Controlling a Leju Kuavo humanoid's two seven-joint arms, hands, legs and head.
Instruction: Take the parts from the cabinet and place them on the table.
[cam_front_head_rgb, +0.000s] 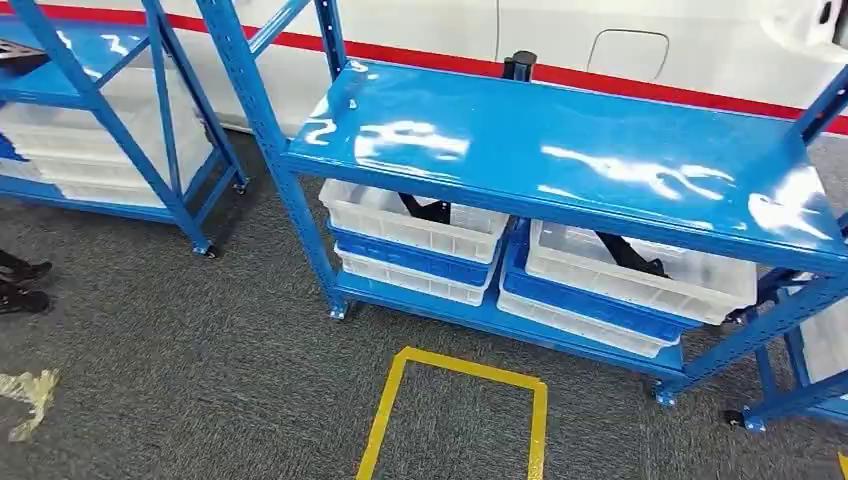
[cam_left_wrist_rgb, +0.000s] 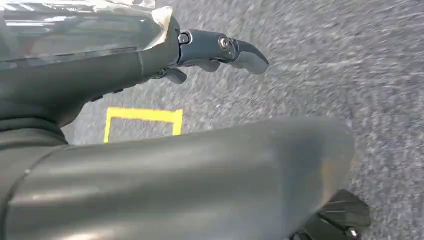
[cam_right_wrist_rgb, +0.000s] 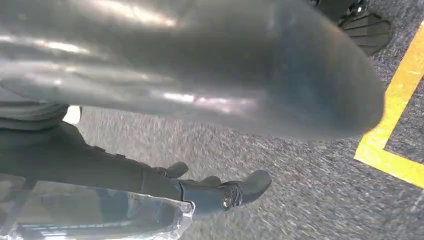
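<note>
I am looking down at a blue shelving rack (cam_front_head_rgb: 560, 150), its glossy top shelf bare and glaring under the lights. On the level beneath, white bins (cam_front_head_rgb: 415, 222) are sitting stacked with blue ones in two piles side by side. A black part (cam_front_head_rgb: 428, 210) is poking up from the left top bin, and another black part (cam_front_head_rgb: 630, 252) is lying in the right top bin (cam_front_head_rgb: 640, 275). A yellow taped outline (cam_front_head_rgb: 455, 410) is marking the grey carpet just in front of the rack.

My left hand (cam_left_wrist_rgb: 210, 55) is hanging over the carpet, holding nothing — its dark fingers (cam_left_wrist_rgb: 245, 54) are reaching out fairly straight, with a shorter one tucked under. My right hand (cam_right_wrist_rgb: 215, 192) is doing much the same on its side, fingers loosely extended and nothing in them. Both are in the air well above the floor and the yellow tape, well apart from the parts up in the bins.

A second blue rack (cam_front_head_rgb: 100, 100) is standing to the left, and a person's dark shoes (cam_front_head_rgb: 20, 285) are showing at the left edge.
</note>
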